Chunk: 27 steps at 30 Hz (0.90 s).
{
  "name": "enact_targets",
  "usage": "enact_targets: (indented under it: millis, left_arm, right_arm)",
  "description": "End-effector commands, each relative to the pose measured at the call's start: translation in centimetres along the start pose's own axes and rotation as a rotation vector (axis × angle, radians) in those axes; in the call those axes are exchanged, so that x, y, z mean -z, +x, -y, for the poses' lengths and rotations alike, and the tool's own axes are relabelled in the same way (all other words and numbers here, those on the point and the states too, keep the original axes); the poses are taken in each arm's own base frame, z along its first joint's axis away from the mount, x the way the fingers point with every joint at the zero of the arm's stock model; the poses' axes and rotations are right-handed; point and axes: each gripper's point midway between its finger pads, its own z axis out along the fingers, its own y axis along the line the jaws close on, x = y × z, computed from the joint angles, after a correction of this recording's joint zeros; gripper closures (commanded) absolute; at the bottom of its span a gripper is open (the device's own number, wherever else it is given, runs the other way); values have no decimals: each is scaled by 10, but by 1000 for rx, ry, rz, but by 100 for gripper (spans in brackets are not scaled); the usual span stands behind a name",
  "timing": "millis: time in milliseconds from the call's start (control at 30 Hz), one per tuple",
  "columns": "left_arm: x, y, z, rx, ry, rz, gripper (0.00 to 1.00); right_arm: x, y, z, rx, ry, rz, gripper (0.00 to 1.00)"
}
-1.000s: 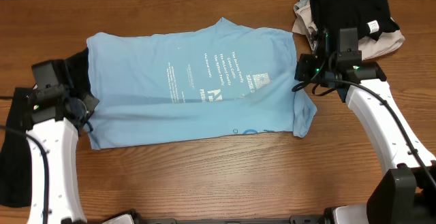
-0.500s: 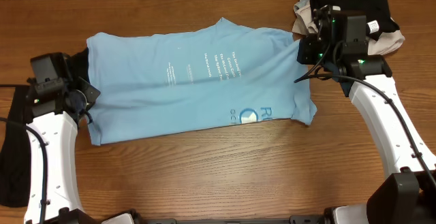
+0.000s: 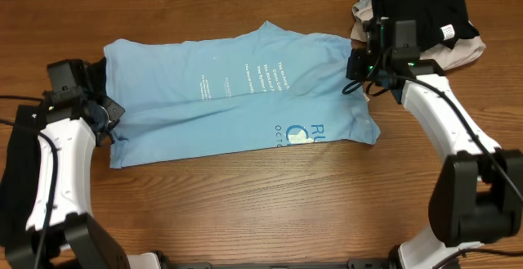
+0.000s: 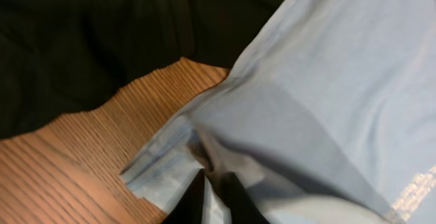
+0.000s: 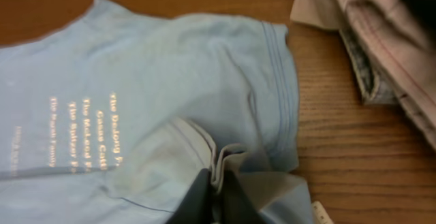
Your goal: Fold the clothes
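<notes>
The light-blue T-shirt (image 3: 229, 105) lies folded lengthwise across the middle of the table, white lettering up and a blue logo near its front edge. My left gripper (image 3: 106, 115) is at its left end. In the left wrist view the gripper (image 4: 214, 198) is starting to let go of a bunched fold of the T-shirt (image 4: 327, 81). My right gripper (image 3: 355, 66) is at the shirt's right end. The right wrist view shows this gripper (image 5: 216, 195) starting to let go of a pleat of the T-shirt (image 5: 177, 81). A black garment (image 3: 12, 187) lies at the far left, partly under my left arm.
Folded clothes are stacked at the back right: a black one (image 3: 421, 7) with a white label on top of beige fabric (image 3: 462, 52), close behind my right gripper. The beige pile (image 5: 381, 33) fills the right wrist view's upper right. Black cloth (image 4: 82, 33) lies beyond the shirt's left edge.
Both grippers have moved toward the far side with the shirt's ends in them. The top layer slid back, uncovering the blue logo near the front edge.
</notes>
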Motion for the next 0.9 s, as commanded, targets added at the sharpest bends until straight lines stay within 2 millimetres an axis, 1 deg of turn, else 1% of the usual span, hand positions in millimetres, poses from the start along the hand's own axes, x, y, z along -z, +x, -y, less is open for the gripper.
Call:
enact_targets:
  millis: [0,67,100,133,200,300,333,400,433,500,567,633,733,833,867]
  left_arm:
    - [-4,-8,6,-32,-4,20,48]
    - [-4,-10,7,-36,0,27,13]
    - [-1,-12,8,-44,3,32,0]
    - [2,-14,8,-56,5,35,0]
    - [16,-21,11,-90,7,40,0]
    - [44,-30,13,-116,7,38,0]
    - [58,-31,13,-117,5,25,0]
    - [79,-30,10,-120,-7,3,0]
    - [92,-25,5,-125,-21,-25,0]
    - [102,-13,-3,-132,-47,-79,0]
    - [102,2,-11,-140,-72,-143,0]
    - [97,19,-19,-146,-93,-209,0]
    - [83,40,-30,-157,-130,-279,0]
    - [63,58,-35,-157,-134,-326,0]
    - [57,63,-35,-156,-129,-339,0]
  right_arm:
    - [3,-11,-5,20,-17,26,53]
    - [5,-11,-6,19,-18,24,20]
    - [7,-10,-6,17,-16,19,11]
    - [10,-9,-6,15,-16,13,7]
    - [20,-9,-8,8,-14,-4,0]
    - [41,-5,-11,-13,-5,-52,0]
    - [48,-1,-11,-37,7,-77,0]
    - [60,13,-10,-74,23,-138,0]
    - [67,29,-8,-116,41,-201,0]
    - [72,52,-5,-140,65,-293,0]
    - [72,70,-1,-153,82,-354,0]
    - [69,85,7,-170,120,-390,0]
    - [60,106,15,-179,141,-429,0]
    - [49,121,22,-175,157,-430,0]
    - [45,125,26,-172,171,-427,3]
